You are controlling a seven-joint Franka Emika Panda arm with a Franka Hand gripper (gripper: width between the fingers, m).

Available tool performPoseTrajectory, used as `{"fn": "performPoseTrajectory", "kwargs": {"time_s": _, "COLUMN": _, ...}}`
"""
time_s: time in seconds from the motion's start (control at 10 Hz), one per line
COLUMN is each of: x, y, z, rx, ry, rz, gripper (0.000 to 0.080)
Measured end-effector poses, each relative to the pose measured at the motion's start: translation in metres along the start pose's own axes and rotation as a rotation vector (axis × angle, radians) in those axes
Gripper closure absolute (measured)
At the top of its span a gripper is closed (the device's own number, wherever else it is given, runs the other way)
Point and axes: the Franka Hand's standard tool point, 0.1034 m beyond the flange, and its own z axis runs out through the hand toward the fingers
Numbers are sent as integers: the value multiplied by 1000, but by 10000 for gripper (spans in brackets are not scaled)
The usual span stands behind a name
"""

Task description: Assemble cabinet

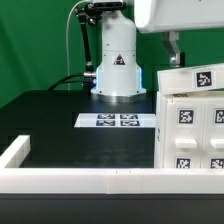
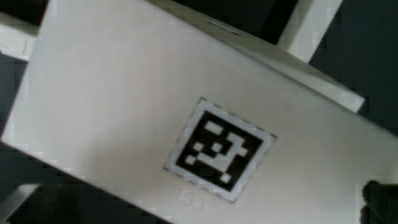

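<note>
At the right edge of the exterior view, you have item one: the cabinet (image 1: pixel 172 135), a large white box that runs out of frame on the right. It stands on the black worktop (image 1: pixel 60 115). Black-and-white square tags (image 1: pixel 187 115) mark the faces turned to the camera, and one more sits on its sloping top part.

Item two, upper right of the frame: the claw (image 1: pixel 175 52), hanging from the white arm directly over the cabinet's top. Only a sliver of it shows against the green backdrop (image 1: pixel 30 40). It is open, but you cannot tell whether it touches the cabinet.

Item three, centre of the frame: the marker board (image 1: pixel 118 121), flat on the worktop just in front of the robot base (image 1: pixel 116 65), right up by the cabinet's left side.

Item four, bottom of the frame: a long low white rail (image 1: pixel 90 180), running along the worktop's near edge and turning a corner at lower left.

Item five, upper left: a dark cable (image 1: pixel 72 50) curving down beside the base.

Wrist view, for your reference: a tilted white cabinet face fills most of the picture, bearing a single tag (image 2: pixel 222 148). Dark gaps show past its edges.
</note>
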Motion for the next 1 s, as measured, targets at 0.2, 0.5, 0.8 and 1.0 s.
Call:
{"fn": "performPoseTrajectory", "kwargs": {"time_s": 0.2, "x": 0, "y": -2, "z": -3, "rx": -12, "ry": -29, "rz": -162, "gripper": 2}}
{"fn": "performPoseTrajectory", "kwargs": {"time_s": 0.5, "x": -2, "y": 3, "z": -2, "rx": -22, "ry": -40, "rz": -312, "gripper": 2}}
{"fn": "performPoseTrajectory", "kwargs": {"time_s": 0.8, "x": -5, "y": 8, "z": -2, "rx": -40, "ry": -60, "rz": -565, "gripper": 2}}
{"fn": "performPoseTrajectory", "kwargs": {"time_s": 1.0, "x": -14, "y": 7, "z": 5, "rx": -43, "ry": -79, "rz": -722, "gripper": 2}}
